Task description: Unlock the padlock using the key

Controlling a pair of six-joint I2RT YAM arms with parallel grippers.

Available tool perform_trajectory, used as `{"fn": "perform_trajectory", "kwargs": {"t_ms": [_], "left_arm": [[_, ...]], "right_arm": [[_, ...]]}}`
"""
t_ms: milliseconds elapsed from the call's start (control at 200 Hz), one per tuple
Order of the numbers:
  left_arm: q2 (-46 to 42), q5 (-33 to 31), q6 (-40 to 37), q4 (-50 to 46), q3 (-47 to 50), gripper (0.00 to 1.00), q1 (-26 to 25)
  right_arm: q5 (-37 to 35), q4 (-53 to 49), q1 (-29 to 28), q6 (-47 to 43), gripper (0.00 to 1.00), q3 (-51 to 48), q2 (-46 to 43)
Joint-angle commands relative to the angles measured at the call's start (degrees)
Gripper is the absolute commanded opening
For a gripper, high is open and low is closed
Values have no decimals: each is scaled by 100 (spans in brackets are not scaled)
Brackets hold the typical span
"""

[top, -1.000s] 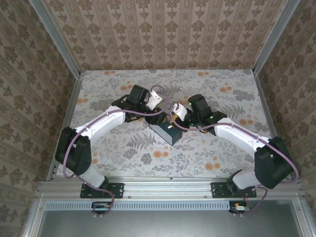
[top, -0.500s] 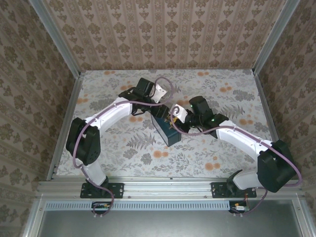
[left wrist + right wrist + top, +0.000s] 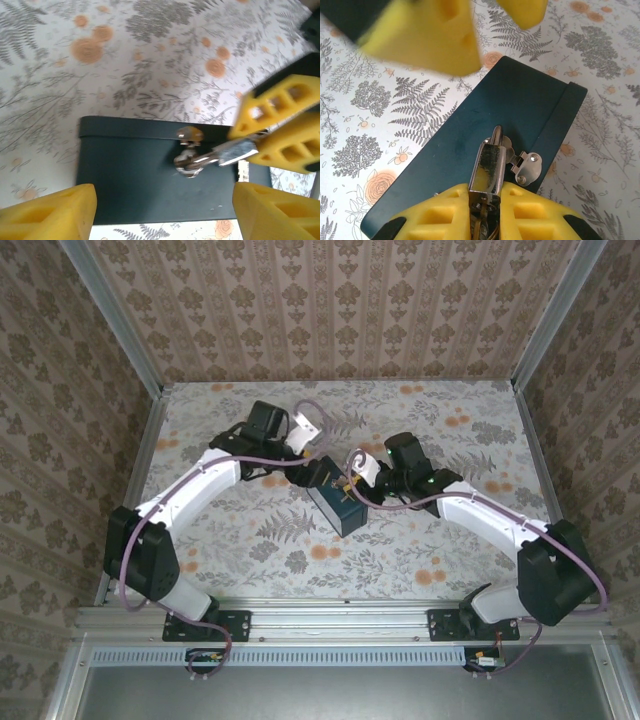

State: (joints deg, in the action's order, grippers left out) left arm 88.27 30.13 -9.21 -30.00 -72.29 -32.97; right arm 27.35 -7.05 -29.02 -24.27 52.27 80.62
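Observation:
The small silvery padlock (image 3: pixel 490 167) hangs by its shackle from the hasp (image 3: pixel 529 167) on the lid of a dark blue tin (image 3: pixel 445 165). My right gripper (image 3: pixel 489 191) is shut on the padlock's body, one yellow finger on each side. A bit of metal on a thin ring, the key (image 3: pixel 483 220), shows in the gap under the padlock. In the left wrist view the padlock (image 3: pixel 235 152) lies across the tin (image 3: pixel 140 185), and my left gripper (image 3: pixel 165 202) stands open over the tin with nothing between its fingers. From above, both grippers (image 3: pixel 322 475) (image 3: pixel 351 489) meet at the tin (image 3: pixel 338 510).
The tin lies near the middle of the floral table (image 3: pixel 250 540). Patterned walls close in the back and both sides, with metal rails (image 3: pixel 135 480) along the table's edges. Bare table lies in front of and behind the tin.
My left arm has swung back to the left and its jaws have spread wider over the tin. The right gripper keeps its hold on the padlock; the tin turned slightly early on.

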Motion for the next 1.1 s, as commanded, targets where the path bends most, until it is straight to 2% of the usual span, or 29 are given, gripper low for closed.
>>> {"fn": "perform_trajectory", "kwargs": {"t_ms": [0,190,380,675,900,1095], "left_arm": [[91,-193,-440,-3,106,74,-90],[454,-612,-424,78,-22,73,-206],[721,-737,-351,168,-199,71,-138],[1235,-464,-20,258,-494,68,-157],[1652,-202,299,332,-608,65,-122],[1640,171,747,346,-788,63,-63]], "right_arm": [[440,34,78,181,18,180,169],[554,-142,185,274,18,272,255],[549,-252,203,180,17,289,197],[532,-129,203,64,16,134,14],[87,-322,196,-143,16,9,-320],[-534,50,122,-327,13,-313,-546]]}}
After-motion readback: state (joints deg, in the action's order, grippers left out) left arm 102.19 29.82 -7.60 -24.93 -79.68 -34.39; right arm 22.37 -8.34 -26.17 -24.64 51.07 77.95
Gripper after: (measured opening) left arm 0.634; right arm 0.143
